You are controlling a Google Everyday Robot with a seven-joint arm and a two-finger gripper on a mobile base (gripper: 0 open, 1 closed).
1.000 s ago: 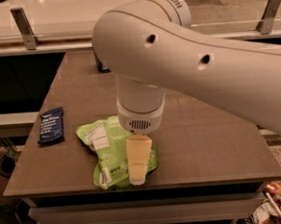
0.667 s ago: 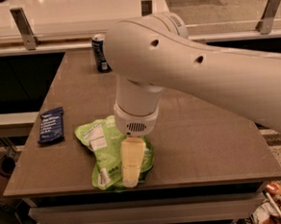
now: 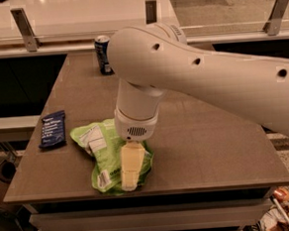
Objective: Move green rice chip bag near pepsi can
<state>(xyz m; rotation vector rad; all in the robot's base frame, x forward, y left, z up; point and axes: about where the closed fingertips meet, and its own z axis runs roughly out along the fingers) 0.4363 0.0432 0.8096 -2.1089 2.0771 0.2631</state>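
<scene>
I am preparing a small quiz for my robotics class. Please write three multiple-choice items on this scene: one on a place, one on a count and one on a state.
1. Where on the table is the pepsi can?
A. at the far edge
B. at the near edge
C. in the middle

2. How many objects are on the table?
A. one
B. three
C. five

3. How is the pepsi can?
A. upright
B. on its side
C. crushed flat

Answers:
1 A: the can stands at the far edge, away from the end effector, which is over the green rice chip bag.
2 B: the can, the bag and a navy packet.
3 A: its silver top faces up.
</scene>
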